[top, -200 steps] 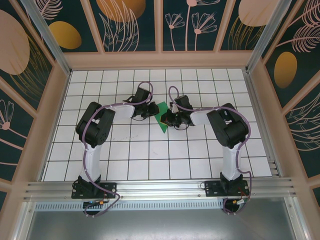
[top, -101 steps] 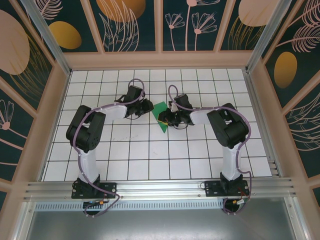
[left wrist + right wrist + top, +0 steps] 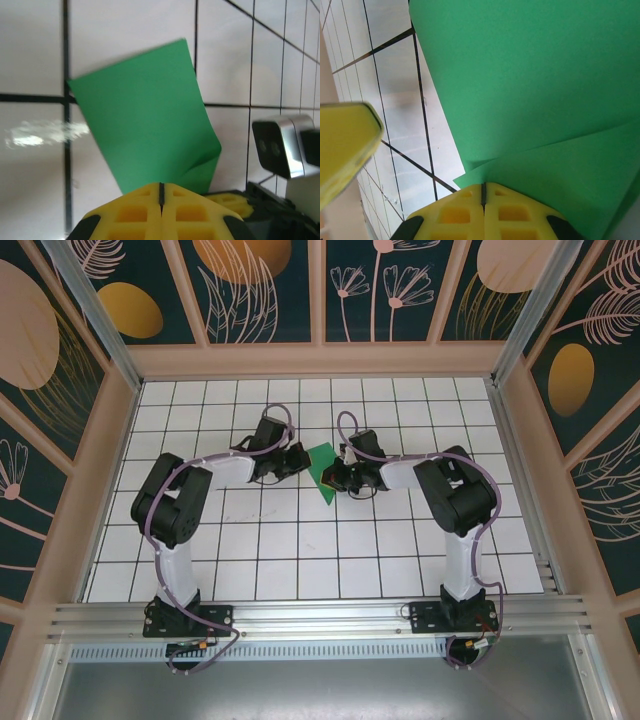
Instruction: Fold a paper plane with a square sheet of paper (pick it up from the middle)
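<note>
The square sheet of paper [image 3: 323, 465] is bright green, partly folded, and lies on the white grid table between the two grippers. In the left wrist view the sheet of paper [image 3: 145, 115] lies flat at its far end and curls up at its right corner. My left gripper [image 3: 160, 186] is shut, its yellow tips hiding the sheet's near edge. From above, my left gripper [image 3: 298, 461] sits at the sheet's left edge. My right gripper [image 3: 483, 186] is shut on a raised flap of the sheet of paper [image 3: 530, 75]. Seen from above, my right gripper [image 3: 333, 478] is at the sheet's lower right side.
The right arm's wrist camera [image 3: 277, 145] and a yellow finger [image 3: 230, 200] stand just beyond the sheet's right corner. A blurred yellow finger of the left arm [image 3: 345, 145] is close at the left. Wooden walls [image 3: 320, 360] ring the table.
My left arm swung its elbow out to the left and drew back from the paper, then brought its gripper in to the sheet's left edge again. The right gripper has not moved.
</note>
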Tool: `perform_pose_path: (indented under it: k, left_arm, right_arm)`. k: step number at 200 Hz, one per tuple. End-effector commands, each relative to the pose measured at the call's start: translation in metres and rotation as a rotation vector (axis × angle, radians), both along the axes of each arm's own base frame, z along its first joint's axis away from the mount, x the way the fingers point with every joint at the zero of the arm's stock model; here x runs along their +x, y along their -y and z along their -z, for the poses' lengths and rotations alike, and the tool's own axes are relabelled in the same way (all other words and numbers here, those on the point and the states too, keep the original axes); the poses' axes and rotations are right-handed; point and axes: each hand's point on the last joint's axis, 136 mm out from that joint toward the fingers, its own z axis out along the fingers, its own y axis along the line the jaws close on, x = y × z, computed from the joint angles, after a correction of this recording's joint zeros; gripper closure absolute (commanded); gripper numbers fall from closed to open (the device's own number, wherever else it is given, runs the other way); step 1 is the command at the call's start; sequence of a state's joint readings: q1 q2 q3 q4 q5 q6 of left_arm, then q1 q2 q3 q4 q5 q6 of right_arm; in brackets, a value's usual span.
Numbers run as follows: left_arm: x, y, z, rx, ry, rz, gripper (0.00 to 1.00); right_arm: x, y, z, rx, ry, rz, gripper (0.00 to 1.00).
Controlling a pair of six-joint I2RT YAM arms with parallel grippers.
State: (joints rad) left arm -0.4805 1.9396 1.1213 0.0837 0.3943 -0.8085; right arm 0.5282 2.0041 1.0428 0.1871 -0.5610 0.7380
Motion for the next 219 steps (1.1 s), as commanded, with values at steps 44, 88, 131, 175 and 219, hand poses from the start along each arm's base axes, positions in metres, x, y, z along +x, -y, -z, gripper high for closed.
perform_pose_path:
  k: [44, 88, 131, 175, 219]
  left_arm:
    - [-0.024, 0.023, 0.007, -0.044, -0.026, 0.075, 1.0]
    - [-0.026, 0.018, 0.021, 0.008, -0.055, 0.058, 1.0]
    - [-0.033, 0.014, 0.031, 0.024, -0.081, 0.056, 1.0]
    - [-0.033, 0.019, 0.036, 0.021, -0.089, 0.075, 1.0]
    - [-0.029, 0.014, 0.046, 0.074, -0.097, 0.057, 1.0]
  right_arm:
    - [-0.008, 0.017, 0.03, -0.082, -0.065, 0.024, 1.0]
    - [-0.008, 0.018, 0.031, -0.083, -0.068, 0.03, 1.0]
    - [-0.008, 0.017, 0.031, -0.081, -0.073, 0.032, 1.0]
    - [-0.009, 0.017, 0.032, -0.082, -0.078, 0.031, 1.0]
    - [-0.011, 0.018, 0.033, -0.08, -0.084, 0.031, 1.0]
